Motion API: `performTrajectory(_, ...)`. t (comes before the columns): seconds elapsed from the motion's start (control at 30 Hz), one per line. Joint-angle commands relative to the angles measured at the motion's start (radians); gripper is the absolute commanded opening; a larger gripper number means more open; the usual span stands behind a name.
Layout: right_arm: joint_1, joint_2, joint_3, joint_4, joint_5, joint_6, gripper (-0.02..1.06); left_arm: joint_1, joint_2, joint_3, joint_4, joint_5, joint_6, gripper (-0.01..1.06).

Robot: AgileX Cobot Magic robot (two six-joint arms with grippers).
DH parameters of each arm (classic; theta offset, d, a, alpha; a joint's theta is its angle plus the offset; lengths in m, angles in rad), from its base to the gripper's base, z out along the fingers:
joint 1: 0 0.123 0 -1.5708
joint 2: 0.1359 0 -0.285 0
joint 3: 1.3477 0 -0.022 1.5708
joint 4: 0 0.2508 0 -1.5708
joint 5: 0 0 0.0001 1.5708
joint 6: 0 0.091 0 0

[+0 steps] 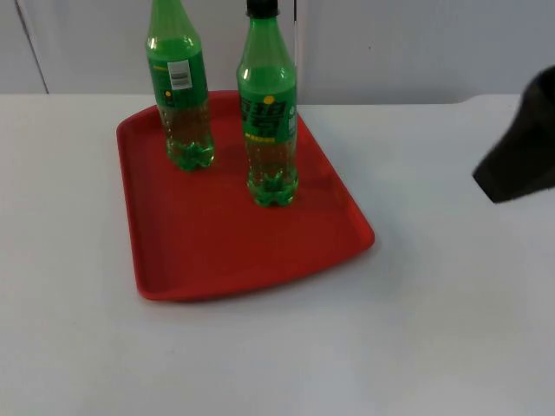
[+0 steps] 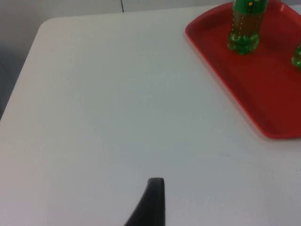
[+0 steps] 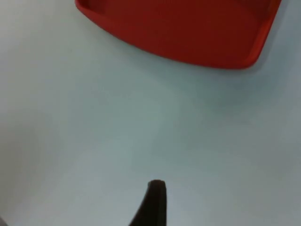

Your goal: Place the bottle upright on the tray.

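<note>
Two green plastic bottles stand upright on a red tray (image 1: 217, 251) at the back middle of the table. The left bottle (image 1: 179, 87) has a white label and stands near the tray's far left corner. The right bottle (image 1: 269, 113) has a black cap and stands nearer the tray's middle. My right gripper (image 1: 519, 147) is a dark shape hanging over the table, well to the right of the tray and holding nothing I can see. In the left wrist view my left gripper (image 2: 153, 200) is over bare table, apart from the tray (image 2: 263, 103) and a bottle (image 2: 244, 28).
The grey partition wall (image 1: 416, 43) rises just behind the tray. White table top (image 1: 277, 364) stretches in front of and on both sides of the tray. The right wrist view has the tray's rim (image 3: 188, 52) ahead of my right gripper (image 3: 153, 202).
</note>
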Motion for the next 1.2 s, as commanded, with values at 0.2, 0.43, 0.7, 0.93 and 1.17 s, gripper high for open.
performTrajectory(0.2,0.007,-0.163,0.180,0.006,-0.057,-0.013,0.76,-0.007,-0.003,0.005,-0.012,-0.003,0.000,0.83)
performTrajectory(0.43,0.007,-0.324,0.256,0.006,-0.055,0.007,0.76,-0.007,-0.003,0.005,-0.012,-0.003,0.000,0.83)
performTrajectory(0.7,0.007,-0.544,0.283,0.022,-0.020,0.020,0.76,-0.007,-0.003,0.005,-0.012,-0.003,0.000,0.83)
performTrajectory(0.93,0.007,-0.725,0.283,0.022,0.087,0.022,0.76,-0.007,-0.003,0.005,-0.012,-0.003,0.000,0.83)
performTrajectory(1.17,0.007,-0.859,0.283,0.014,0.183,0.013,0.76,-0.007,-0.003,0.005,-0.012,-0.003,0.000,0.83)
